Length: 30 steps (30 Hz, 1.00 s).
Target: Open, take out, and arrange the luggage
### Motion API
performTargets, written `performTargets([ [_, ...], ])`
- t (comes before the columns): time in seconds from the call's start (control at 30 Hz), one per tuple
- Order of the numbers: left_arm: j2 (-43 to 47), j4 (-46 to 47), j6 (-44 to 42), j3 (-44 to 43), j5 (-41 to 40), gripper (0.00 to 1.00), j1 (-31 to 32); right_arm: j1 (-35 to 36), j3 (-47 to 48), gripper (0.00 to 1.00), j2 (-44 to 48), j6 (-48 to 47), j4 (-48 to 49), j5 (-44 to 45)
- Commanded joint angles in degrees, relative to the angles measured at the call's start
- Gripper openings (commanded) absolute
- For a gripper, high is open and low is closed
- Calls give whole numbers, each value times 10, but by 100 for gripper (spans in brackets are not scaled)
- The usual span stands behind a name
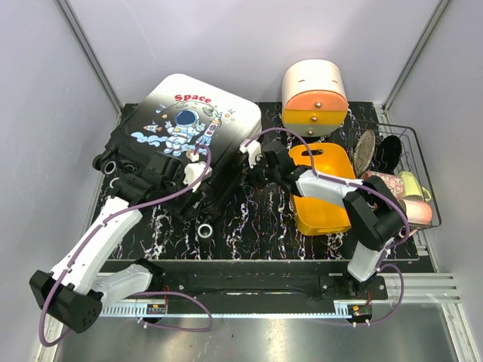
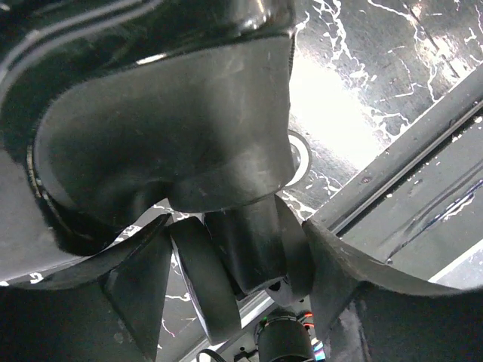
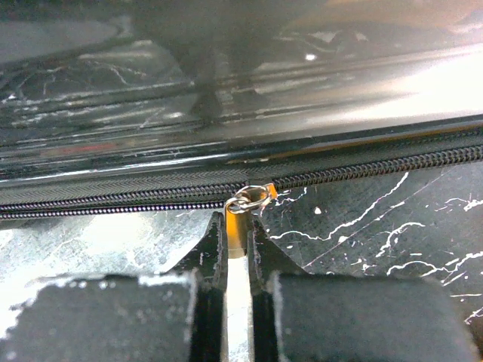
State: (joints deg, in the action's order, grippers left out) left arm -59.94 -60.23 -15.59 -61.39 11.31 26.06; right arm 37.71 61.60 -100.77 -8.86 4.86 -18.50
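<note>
Right gripper (image 3: pixel 238 230) clenched on metal zipper pull (image 3: pixel 247 200) at luggage (image 1: pixel 198 113) edge. Left gripper (image 2: pixel 238 226) spread, straddling suitcase wheel (image 2: pixel 200 286); contact unclear. Orange tray (image 1: pixel 326 215) centre right, partly under right arm; white-and-orange drawer box (image 1: pixel 315 92) above it; wire basket (image 1: pixel 413 143) far right. Luggage upper left, flat on black marbled tabletop (image 1: pixel 256 226); astronaut print, red "Space", shell white fading to black.
</note>
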Motion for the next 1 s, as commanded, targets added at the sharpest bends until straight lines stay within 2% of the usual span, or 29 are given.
performTargets([
  [0.0,25,1,-20,9,-65,52,-12,-1,26,0,16,31,10,-26],
  [0.13,51,-49,-65,0,-67,33,-62,8,25,0,18,56,1,-29],
  [0.17,58,-59,-77,-5,-65,29,-99,10,24,0,22,61,-3,-29],
  [0.2,62,-80,-105,-7,-61,19,-121,15,21,0,23,72,-4,-30],
  [0.27,71,-97,-140,-8,-44,9,-191,16,19,0,28,85,-6,-30],
  [0.3,75,-111,-177,-8,-39,0,-210,16,19,0,28,100,-7,-27],
  [0.37,86,-114,-203,-2,-33,0,-249,16,23,0,26,102,-13,-14],
  [0.63,107,-110,-272,24,-60,0,-277,-27,47,0,26,104,-46,-22],
  [0.73,105,-104,-276,30,-54,0,-289,-62,46,0,26,100,-71,-59],
  [0.9,96,-98,-276,26,-45,0,-298,-106,65,0,12,119,-93,-183],
  [0.93,92,-97,-275,23,-42,0,-298,-106,69,3,8,117,-103,-190],
  [0.97,90,-97,-269,19,-37,0,-298,-106,72,14,6,116,-105,-189],
])
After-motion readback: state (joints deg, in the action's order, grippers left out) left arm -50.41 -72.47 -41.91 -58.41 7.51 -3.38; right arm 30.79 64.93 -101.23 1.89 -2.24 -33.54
